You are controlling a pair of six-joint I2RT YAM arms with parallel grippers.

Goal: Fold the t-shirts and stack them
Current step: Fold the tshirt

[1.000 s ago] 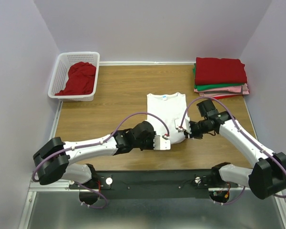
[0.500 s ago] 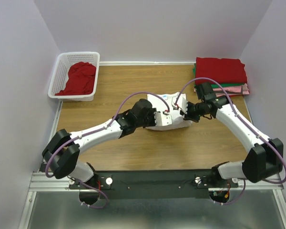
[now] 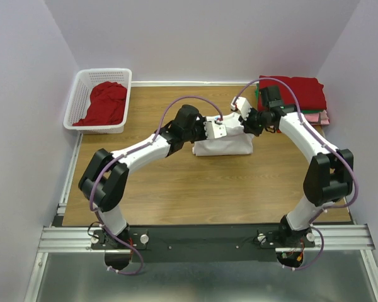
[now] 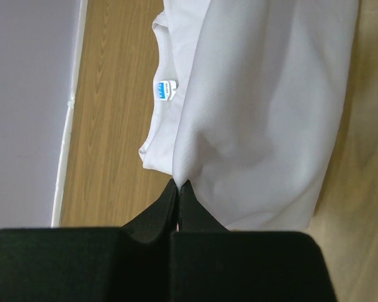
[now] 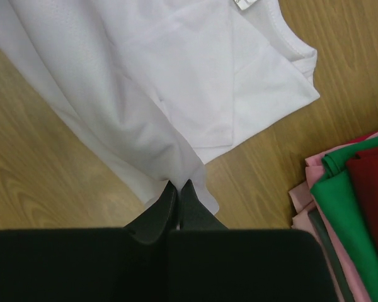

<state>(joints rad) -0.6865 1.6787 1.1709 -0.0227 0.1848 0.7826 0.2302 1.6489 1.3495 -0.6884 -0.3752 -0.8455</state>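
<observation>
Top view: the left camera mount point(image 3: 215, 130) and right camera mount point(image 3: 242, 106) cover parts of the white shirt point(image 3: 222, 147). The right arm point(image 3: 296, 129) overlaps the left edge of the folded stack point(image 3: 293, 94), whose lower layers show only as thin edges. Left wrist view: the shirt runs off the top edge, and the print on the neck label point(image 4: 165, 89) is too small to read. Right wrist view: label and stack are cut off by the frame.

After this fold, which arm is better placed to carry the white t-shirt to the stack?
Right, probably. The right hand, shut on the white t-shirt, is close to the folded stack; the left hand grips the side farther from it.
</observation>
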